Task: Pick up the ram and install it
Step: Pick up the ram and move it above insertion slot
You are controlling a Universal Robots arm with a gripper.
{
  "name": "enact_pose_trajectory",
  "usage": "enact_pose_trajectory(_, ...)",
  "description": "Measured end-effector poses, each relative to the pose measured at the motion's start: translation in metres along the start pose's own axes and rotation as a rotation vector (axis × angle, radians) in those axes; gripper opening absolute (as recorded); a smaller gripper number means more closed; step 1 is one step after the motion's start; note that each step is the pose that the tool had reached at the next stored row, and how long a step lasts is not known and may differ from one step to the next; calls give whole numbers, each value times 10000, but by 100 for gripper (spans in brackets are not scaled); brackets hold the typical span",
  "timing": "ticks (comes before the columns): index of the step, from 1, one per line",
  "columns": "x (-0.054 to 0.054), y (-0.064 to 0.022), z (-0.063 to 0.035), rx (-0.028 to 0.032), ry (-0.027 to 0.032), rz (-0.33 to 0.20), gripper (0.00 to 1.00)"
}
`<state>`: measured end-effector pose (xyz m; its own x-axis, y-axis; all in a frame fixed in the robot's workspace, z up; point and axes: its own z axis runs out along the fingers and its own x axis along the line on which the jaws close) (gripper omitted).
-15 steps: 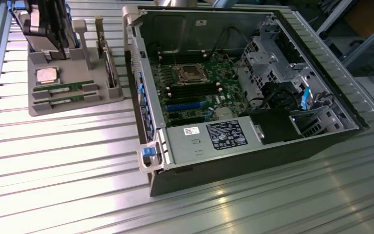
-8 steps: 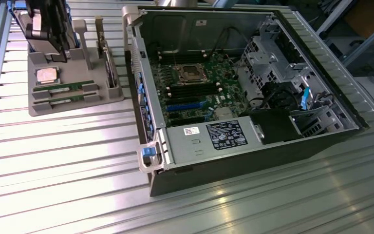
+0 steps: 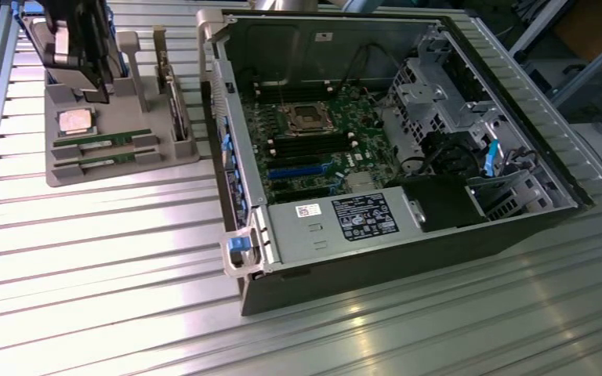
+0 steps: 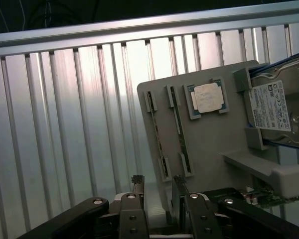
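- Claw (image 4: 158, 183) jaws apart, empty, hovering over the grey tray (image 3: 134, 171) on the exterior view's left.
- Far ram (image 3: 104, 142) and near ram (image 3: 103, 162) lie in the tray.

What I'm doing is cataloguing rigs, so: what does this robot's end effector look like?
The end effector is built of black, rounded linkage bars joined by silver round pivot pins. Its two slim dark fingers end in small notched tips. In the exterior view it reads as a dark, blocky shape. No cables or markings can be made out on it.
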<state>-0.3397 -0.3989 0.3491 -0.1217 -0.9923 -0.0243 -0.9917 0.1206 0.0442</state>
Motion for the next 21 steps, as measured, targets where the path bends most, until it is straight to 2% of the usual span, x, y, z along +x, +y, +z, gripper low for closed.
enact_pose_trajectory(21,4,-6,139,0,0,0,36)
